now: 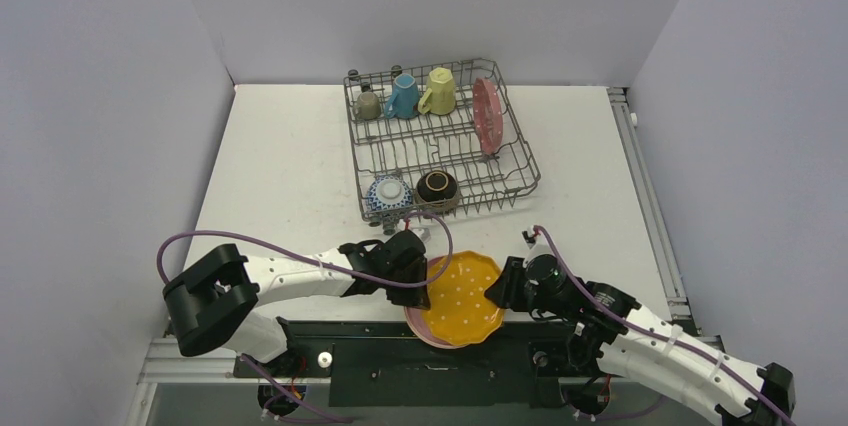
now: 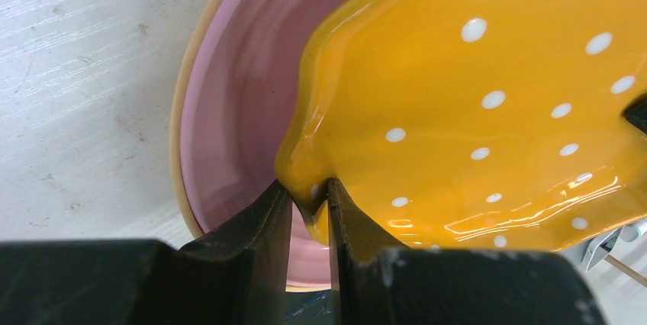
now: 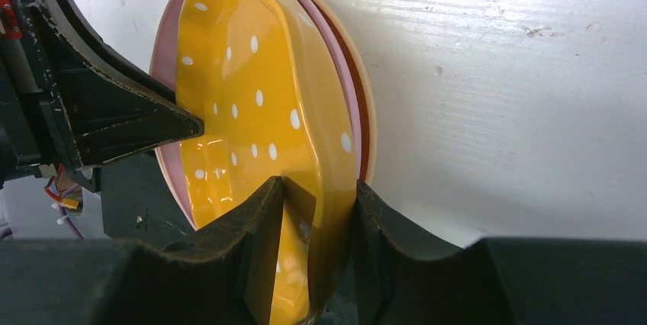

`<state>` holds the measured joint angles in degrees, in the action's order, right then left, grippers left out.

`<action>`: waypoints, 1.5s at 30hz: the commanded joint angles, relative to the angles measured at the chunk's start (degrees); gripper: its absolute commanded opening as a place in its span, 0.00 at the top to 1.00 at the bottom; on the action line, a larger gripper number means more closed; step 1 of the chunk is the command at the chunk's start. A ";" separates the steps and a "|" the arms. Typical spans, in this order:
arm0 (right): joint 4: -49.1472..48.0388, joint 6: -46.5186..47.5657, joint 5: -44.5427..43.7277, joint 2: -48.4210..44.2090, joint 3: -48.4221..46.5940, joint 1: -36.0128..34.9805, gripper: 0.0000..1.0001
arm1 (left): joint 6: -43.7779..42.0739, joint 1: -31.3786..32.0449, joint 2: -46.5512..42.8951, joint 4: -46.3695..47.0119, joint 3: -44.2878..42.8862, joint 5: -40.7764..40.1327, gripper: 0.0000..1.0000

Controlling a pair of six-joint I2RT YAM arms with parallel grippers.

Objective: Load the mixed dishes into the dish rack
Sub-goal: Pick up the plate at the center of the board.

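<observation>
Pinching the scalloped orange dotted plate, your left gripper hides its rim; right gripper straddles it, hold unclear.

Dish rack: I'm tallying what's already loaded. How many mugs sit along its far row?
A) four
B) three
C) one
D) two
B: a grey-olive mug, a blue mug and a yellow mug line the far row of the dish rack.

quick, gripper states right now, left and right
left gripper: closed, pinching the orange dotted plate by its rim
right gripper: jaws straddle the same plate's rim; firm grip cannot be told
</observation>
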<state>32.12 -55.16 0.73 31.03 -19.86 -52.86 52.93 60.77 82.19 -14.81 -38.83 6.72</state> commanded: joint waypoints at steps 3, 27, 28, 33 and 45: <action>-9.19 0.22 5.41 -1.59 -6.35 -1.54 1.00 | -1.01 1.93 2.31 10.84 -1.15 2.91 0.94; 2.09 4.05 -3.46 1.42 -11.26 -1.54 0.77 | -1.77 1.97 2.70 9.04 -1.51 1.70 0.80; 2.08 4.07 -3.28 1.33 -11.22 -1.50 0.76 | -1.77 1.93 2.84 9.07 -1.49 1.75 0.80; -0.56 3.23 -1.46 1.02 -9.58 -1.53 0.76 | -1.77 1.97 3.08 9.29 -1.68 1.80 0.80; -9.34 -0.45 6.04 2.75 -4.70 -1.50 0.72 | -1.86 1.90 2.86 9.45 -1.45 1.66 0.81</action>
<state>31.79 -53.78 2.17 32.56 -24.58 -53.76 52.29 61.45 84.25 -9.80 -38.85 7.64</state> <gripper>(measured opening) 0.275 0.202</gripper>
